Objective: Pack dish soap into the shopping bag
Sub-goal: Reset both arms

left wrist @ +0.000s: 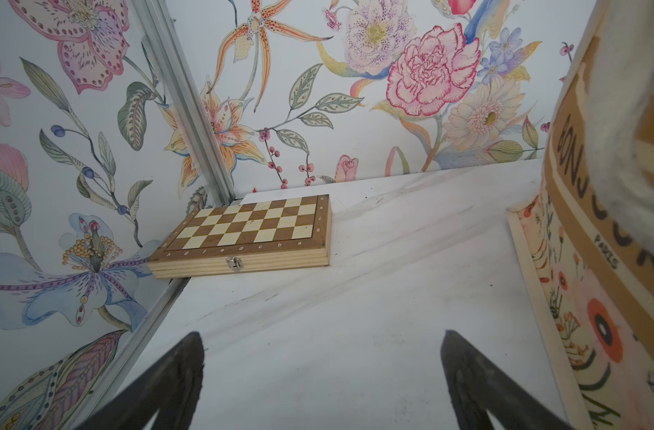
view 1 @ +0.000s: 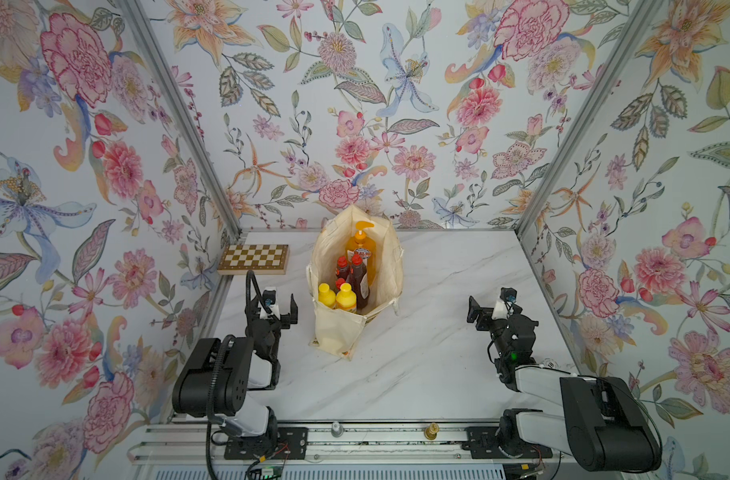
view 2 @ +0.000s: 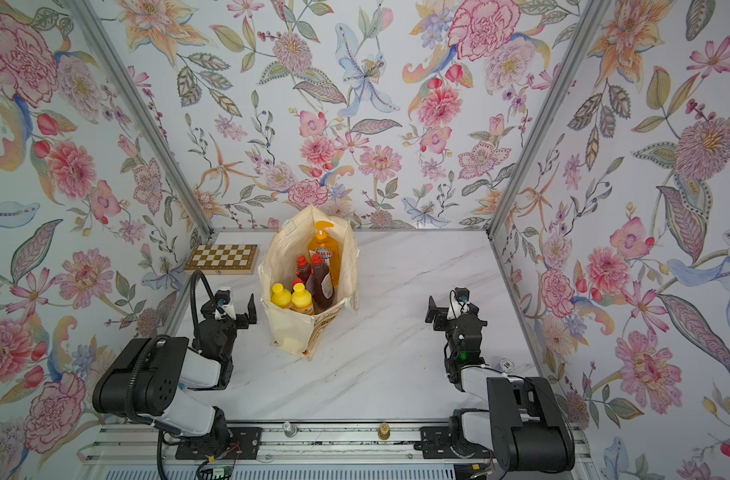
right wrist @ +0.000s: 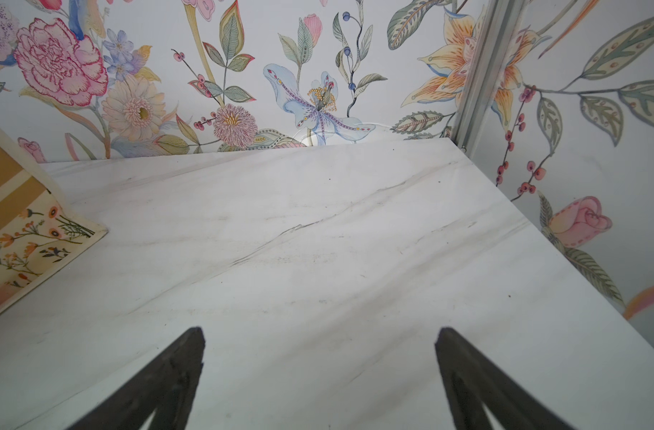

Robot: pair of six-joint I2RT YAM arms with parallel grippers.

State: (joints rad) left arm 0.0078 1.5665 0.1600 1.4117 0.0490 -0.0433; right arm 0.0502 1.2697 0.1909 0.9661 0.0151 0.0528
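Now shopping bag (view 1: 334,334) holds dish soap (view 1: 352,280); left pincer (left wrist: 321,335) and right pincer (right wrist: 319,331) gape empty

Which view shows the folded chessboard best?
Left wrist view: the chessboard lies close and unobstructed, its latch visible. Both top views show it small, from above. The right wrist view does not show it.

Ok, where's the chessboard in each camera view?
Top view: chessboard left of centre, left of the shopping bag.
Top view: chessboard likewise left of centre.
Left wrist: chessboard mid-frame, at the wall corner.
Right wrist: not in it.
Shared landmark: the shopping bag, seen in all four.
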